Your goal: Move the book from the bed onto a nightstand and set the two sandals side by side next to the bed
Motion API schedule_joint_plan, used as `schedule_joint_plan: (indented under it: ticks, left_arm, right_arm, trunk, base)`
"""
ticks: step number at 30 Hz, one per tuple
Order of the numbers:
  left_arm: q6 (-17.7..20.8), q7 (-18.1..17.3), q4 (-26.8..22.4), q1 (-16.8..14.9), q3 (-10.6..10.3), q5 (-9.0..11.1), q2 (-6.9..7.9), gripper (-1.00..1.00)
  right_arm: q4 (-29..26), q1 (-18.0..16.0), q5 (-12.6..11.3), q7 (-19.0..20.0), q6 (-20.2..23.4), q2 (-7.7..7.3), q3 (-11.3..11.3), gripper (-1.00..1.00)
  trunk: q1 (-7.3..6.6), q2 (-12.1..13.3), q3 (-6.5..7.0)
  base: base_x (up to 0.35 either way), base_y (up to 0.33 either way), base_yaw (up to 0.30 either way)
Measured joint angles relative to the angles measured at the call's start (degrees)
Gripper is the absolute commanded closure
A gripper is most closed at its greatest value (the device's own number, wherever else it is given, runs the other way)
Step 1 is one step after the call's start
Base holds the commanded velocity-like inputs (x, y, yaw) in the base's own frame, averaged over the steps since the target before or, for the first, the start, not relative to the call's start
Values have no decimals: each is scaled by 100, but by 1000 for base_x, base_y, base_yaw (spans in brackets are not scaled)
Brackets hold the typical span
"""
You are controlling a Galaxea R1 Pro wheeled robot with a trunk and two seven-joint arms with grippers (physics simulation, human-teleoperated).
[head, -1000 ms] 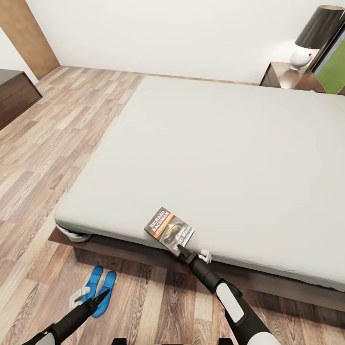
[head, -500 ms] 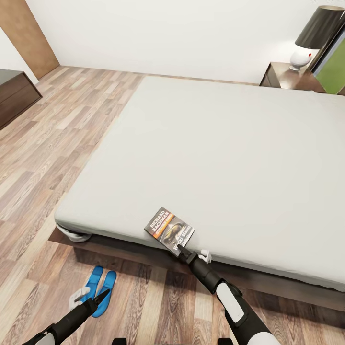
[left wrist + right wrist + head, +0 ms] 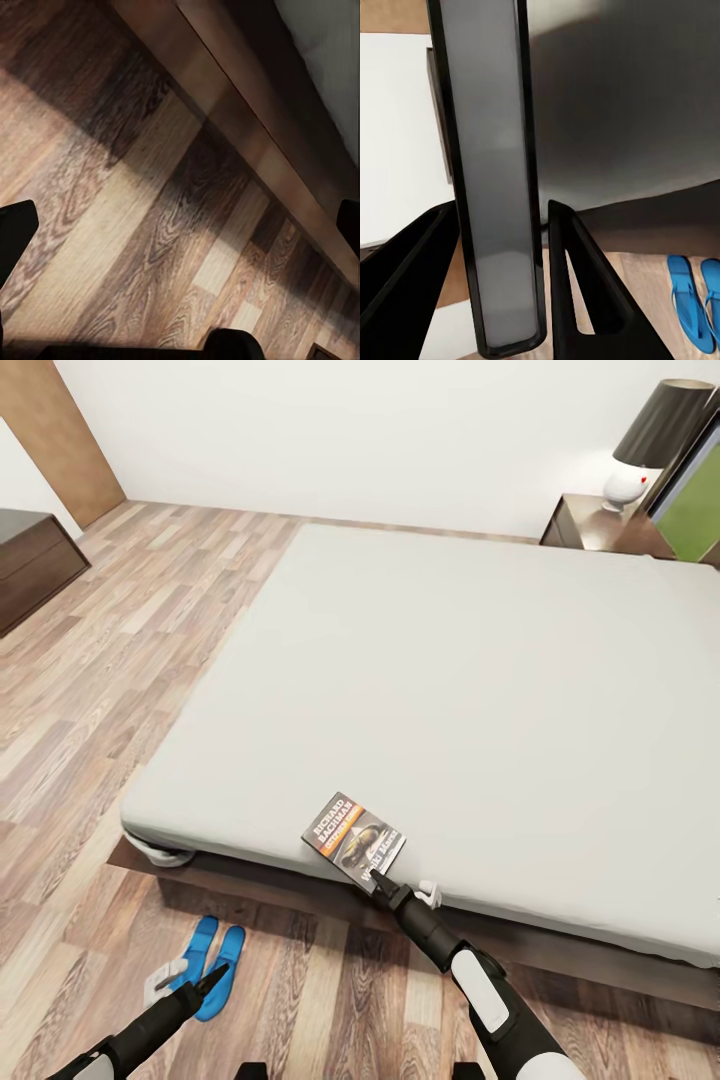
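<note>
The book (image 3: 354, 838), black and orange with white lettering, is held up in front of the foot edge of the bed (image 3: 450, 680). My right gripper (image 3: 378, 880) holds its near corner. In the right wrist view the book's edge (image 3: 491, 187) stands between the two dark fingers (image 3: 577, 285), which are shut on it. The two blue sandals (image 3: 212, 960) lie side by side on the floor just off the bed's foot corner, and they are also in the right wrist view (image 3: 694, 304). My left gripper (image 3: 215, 978) hovers right beside them, open, its fingertips wide apart over bare planks (image 3: 180, 225).
A dark wood nightstand (image 3: 590, 522) with a black-shaded lamp (image 3: 650, 445) stands at the bed's far right corner. A long dark cabinet (image 3: 35, 560) sits at the left wall. The dark bed frame (image 3: 247, 127) runs low along the floor. The small white thing by the sandals is part of my left gripper.
The whole view has shifted slightly, so the camera moved. Both grippers and the book keep their places relative to one another.
</note>
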Motion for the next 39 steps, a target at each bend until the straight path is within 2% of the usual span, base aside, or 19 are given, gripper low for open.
schedule_joint_plan:
  ticks: [39]
  left_arm:
    - [0, 2, 0, 2, -1, -1, 0, -100]
  right_arm:
    - [-39, 1, 1, 18, 0, 0, 0, 100]
  trunk:
    - [-857, 1565, 700]
  base:
    - [0, 0, 0]
